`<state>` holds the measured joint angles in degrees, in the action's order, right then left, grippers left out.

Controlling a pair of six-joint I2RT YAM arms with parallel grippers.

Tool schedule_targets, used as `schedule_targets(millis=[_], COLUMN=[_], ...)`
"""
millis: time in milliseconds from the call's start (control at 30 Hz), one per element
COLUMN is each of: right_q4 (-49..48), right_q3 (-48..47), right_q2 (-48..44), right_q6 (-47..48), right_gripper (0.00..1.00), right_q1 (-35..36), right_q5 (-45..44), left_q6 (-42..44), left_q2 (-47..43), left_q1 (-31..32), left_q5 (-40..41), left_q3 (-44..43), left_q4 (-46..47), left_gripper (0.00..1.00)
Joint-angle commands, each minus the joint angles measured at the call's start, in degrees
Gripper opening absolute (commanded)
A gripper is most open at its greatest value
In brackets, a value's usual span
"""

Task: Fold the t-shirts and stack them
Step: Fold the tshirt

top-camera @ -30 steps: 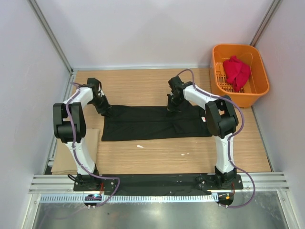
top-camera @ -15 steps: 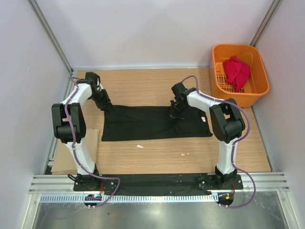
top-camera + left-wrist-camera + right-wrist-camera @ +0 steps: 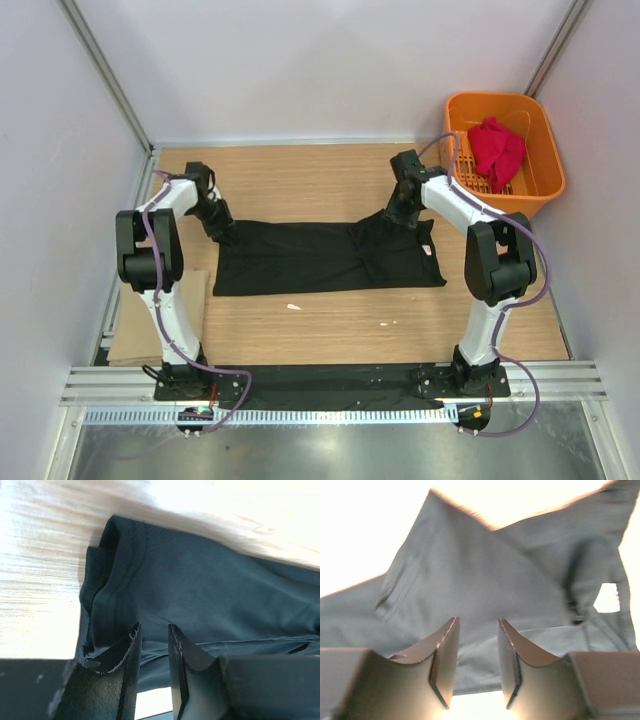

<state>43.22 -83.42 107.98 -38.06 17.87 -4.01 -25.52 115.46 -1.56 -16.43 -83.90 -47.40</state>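
**Spreading the black t-shirt by its far edge.**
At the right tool: letting go of the far hem after, over the last second, carrying it from mid-shirt out toward the orange basket, pulling the cloth into a peak. At the left tool: pinching the far-left corner, barely shifting. Stretching the shirt across the tabletop, probably readying a fold. Leaving the red t-shirt bunched in the basket, not yet stacking.

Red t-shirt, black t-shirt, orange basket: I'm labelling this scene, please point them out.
red t-shirt [image 3: 495, 150], top external view, its crumpled middle.
black t-shirt [image 3: 300, 258], top external view, flat middle panel.
orange basket [image 3: 525, 205], top external view, front wall.
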Motion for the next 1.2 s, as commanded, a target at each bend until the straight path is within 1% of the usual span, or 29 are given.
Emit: schedule_targets(millis=[0,67,200,233,300,333,367,400,433,467,500,533,567,600,633,667,700,767,833,933,1067,1167], right_q4=[1.3,0.5,0.0,0.4,1.4,1.3,1.5,1.2,0.1,-3.4,-5.3,-7.6,-10.8,-11.1,-11.6,-12.3,-13.0,-15.9,-17.9,-19.5,-20.5,-19.5], right_q3=[0.4,0.9,-0.7,-1.4,-3.1,-3.4,-3.5,-3.1,-2.2,-1.2,1.0,1.6,1.7,0.0,-1.2,-2.6,-4.5,-5.7,-6.3,-8.2,-9.6,-11.1], right_q2=[-3.4,-3.6,-1.9,-0.9,-0.1,-0.1,-0.1,-0.5,-1.1,-2.0,-3.3,-3.5,-3.1,-0.8,0.8,2.5,5.6,7.8,9.8,12.8,15.8,17.1], right_q6=[-6.0,-6.7,-5.4,-3.3,0.2,2.4,6.5,8.3,10.4,12.5,15.4,17.0,18.7,21.7,23.4,24.9,27.6,29.8,30.9,32.4,33.4,34.7], right_gripper=[0.43,0.48,0.51,0.54,0.55,0.55,0.55,0.55,0.58,0.60,0.62,0.70,0.72,0.73,0.73,0.73,0.73,0.72,0.70,0.65,0.62,0.58], right_q1=[0.2,0.2,0.1,-0.1,-1.4,-2.0,-2.5,-3.1,-4.5,-5.3,-6.0,-7.0,-7.4,-7.6,-7.8,-7.8,-7.8,-7.8,-7.9,-7.9,-8.0,-8.1], right_q5=[-7.7,-8.7,-7.9,-7.8,-7.3,-5.6,-5.6,-5.0,-2.3,-0.5,1.2,3.0,8.4,9.9,12.4,15.2,16.9,19.5,21.1,25.1,25.5,24.8], left_q6=[1.3,1.3,0.8,0.6,-0.2,-0.7,-1.6,-2.4,-3.4,-4.5,-8.2,-10.0,-12.2,-15.8,-17.8,-19.6,-23.5,-26.8,-29.8,-31.6,-32.9,-34.5], left_q2=[0.9,1.2,0.2,-0.9,-2.5,-4.5,-5.3,-6.4,-7.1,-8.3,-8.7,-8.8,-8.8,-7.8,-6.9,-5.9,-3.2,-0.6,2.7,4.9,5.4,6.7], left_q1=[0.2,0.2,0.2,0.2,1.0,1.0,3.2,5.6,7.0,8.5,11.5,13.0,14.6,17.5,19.0,20.3,22.5,24.2,26.2,28.3,29.6,29.7], left_q5=[0.8,1.1,0.9,0.4,-0.8,-2.7,-3.6,-4.6,-6.5,-9.6,-11.2,-12.4,-12.9,-13.0,-13.0,-13.0,-12.9,-12.6,-11.1,-8.6,-5.8,-6.2], left_q3=[1.8,2.5,3.5,3.6,4.0,4.2,4.7,5.0,5.3,6.5,7.1,7.5,8.0,7.9,7.6,6.6,5.9,4.0,2.0,0.1,-0.2,-1.2], left_q4=[0.6,0.8,1.4,1.4,1.6,2.0,2.9,3.7,5.1,9.1,11.5,14.3,19.8,22.3,24.9,29.5,31.6,37.9,41.0,42.9,44.7,45.7], left_gripper=[0.29,0.29,0.28,0.28,0.27,0.27,0.27,0.27,0.27,0.28,0.29,0.32,0.33,0.34,0.36,0.36,0.37,0.37,0.37,0.38,0.42,0.43])
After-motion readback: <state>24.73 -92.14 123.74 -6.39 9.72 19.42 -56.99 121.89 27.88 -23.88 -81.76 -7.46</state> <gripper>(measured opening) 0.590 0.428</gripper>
